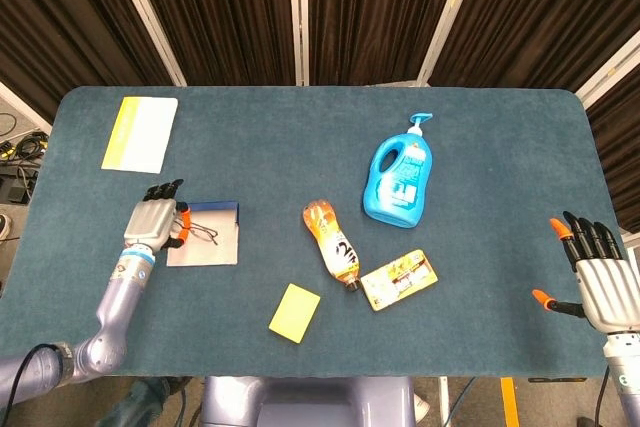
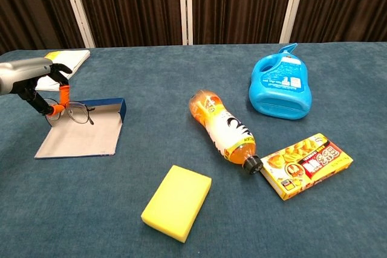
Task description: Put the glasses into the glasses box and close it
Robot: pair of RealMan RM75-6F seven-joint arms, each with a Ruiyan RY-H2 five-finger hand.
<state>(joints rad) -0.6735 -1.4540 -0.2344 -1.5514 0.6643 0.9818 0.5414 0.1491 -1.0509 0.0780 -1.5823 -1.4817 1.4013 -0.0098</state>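
The left hand (image 2: 36,83) pinches the glasses (image 2: 75,112) at the middle between orange-tipped fingers, holding them up over the far part of the open glasses box (image 2: 84,131). In the head view the same hand (image 1: 155,222) sits at the box's left edge, the thin frame (image 1: 205,232) reaching out over the pale inner lining. The box (image 1: 205,235) lies flat on the blue surface (image 1: 300,137), its dark blue wall along the far side.

Further left and beyond lies a yellow-and-white booklet (image 1: 139,134). To the box's right are a yellow sponge (image 2: 176,202), an orange bottle (image 2: 222,130) lying on its side, a yellow snack box (image 2: 305,164) touching the bottle's cap, and a blue detergent bottle (image 2: 279,90).

Well apart at the surface's right edge, the right hand (image 1: 600,282) hovers with its fingers spread, holding nothing.
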